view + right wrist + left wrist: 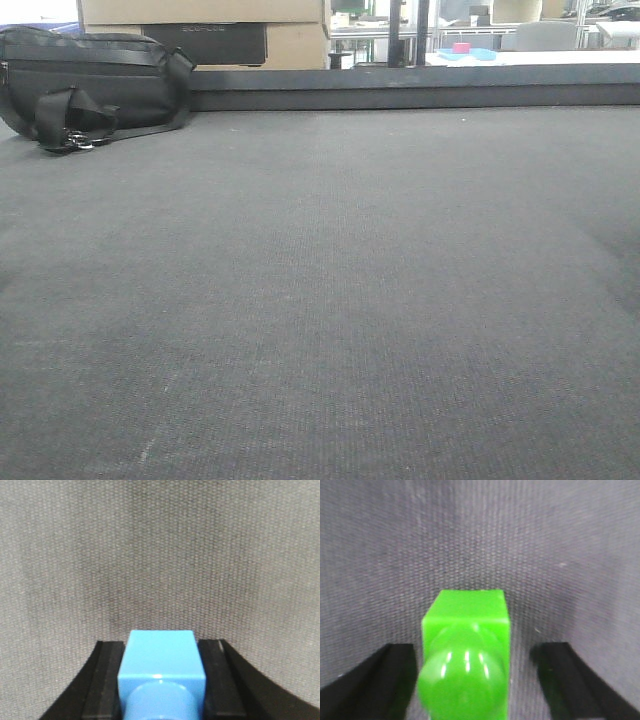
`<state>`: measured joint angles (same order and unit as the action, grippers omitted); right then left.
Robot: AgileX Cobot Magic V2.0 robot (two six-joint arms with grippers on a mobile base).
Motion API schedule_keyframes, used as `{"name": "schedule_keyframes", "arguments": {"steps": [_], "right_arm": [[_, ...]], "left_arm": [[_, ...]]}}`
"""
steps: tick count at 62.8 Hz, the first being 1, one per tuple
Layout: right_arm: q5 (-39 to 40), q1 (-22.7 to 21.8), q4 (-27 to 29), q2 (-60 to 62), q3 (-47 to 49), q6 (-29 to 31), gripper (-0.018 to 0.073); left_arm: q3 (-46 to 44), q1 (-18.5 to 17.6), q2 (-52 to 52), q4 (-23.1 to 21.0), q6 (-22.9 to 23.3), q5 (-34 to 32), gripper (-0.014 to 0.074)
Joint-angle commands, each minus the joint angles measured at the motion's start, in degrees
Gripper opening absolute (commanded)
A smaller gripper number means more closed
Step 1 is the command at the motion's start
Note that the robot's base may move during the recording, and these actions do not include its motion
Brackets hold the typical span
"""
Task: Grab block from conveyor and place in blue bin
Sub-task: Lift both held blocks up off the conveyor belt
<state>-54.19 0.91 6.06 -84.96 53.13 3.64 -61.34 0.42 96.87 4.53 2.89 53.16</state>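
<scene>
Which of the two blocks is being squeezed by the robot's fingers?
The blue block: black fingers press both its sides. The green block has gaps either side.

No text, label, brand or number can be read with certainty. Faint lettering is seen on the dark box (205,43) behind the conveyor (320,300), but it is too blurred to be made out.

Cluttered, brightly lit workroom.
Black bag (90,85) at left, cardboard boxes (200,10) behind it, a white table (560,58) farther back at right.
</scene>
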Motion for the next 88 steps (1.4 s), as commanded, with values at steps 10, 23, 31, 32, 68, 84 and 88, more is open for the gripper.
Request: {"name": "schedule_keyframes", "arguments": {"steps": [10,23,31,32,68,84,88], "right_arm": [[0.41,-0.15,-0.2,0.62,0.06,-0.02,-0.0162],[0.31,-0.15,0.28,1.46,0.06,-0.02,-0.0162],[0.56,-0.15,0.39,4.52,0.06,-0.02,-0.0162],[0.68,-0.15,0.56,5.02,0.06,-0.02,-0.0162],[26.43,0.48,6.58,31.58,-4.48,8.33,-0.0162],[34.31,0.48,7.52,43.8,-13.17,8.33,-0.0162],[33.57,0.48,7.52,46.42,-14.09,8.33,-0.0162]], "left_arm": [[-0.68,-0.02,-0.15,0.09,2.09,-0.2,0.0039],[-1.44,-0.02,-4.86,-1.27,2.09,-0.55,-0.0111],[-2.7,-0.15,-9.86,-1.36,1.82,-0.71,-0.0111],[-2.69,-0.15,-10.55,-1.36,1.37,-0.88,-0.0111],[9.98,-0.15,-38.36,-21.01,-15.15,-31.81,-0.0111],[25.36,-0.15,-56.27,-21.98,-15.15,-45.45,-0.0111],[27.88,-0.15,-61.82,-21.98,-15.15,-46.36,-0.0111]]}}
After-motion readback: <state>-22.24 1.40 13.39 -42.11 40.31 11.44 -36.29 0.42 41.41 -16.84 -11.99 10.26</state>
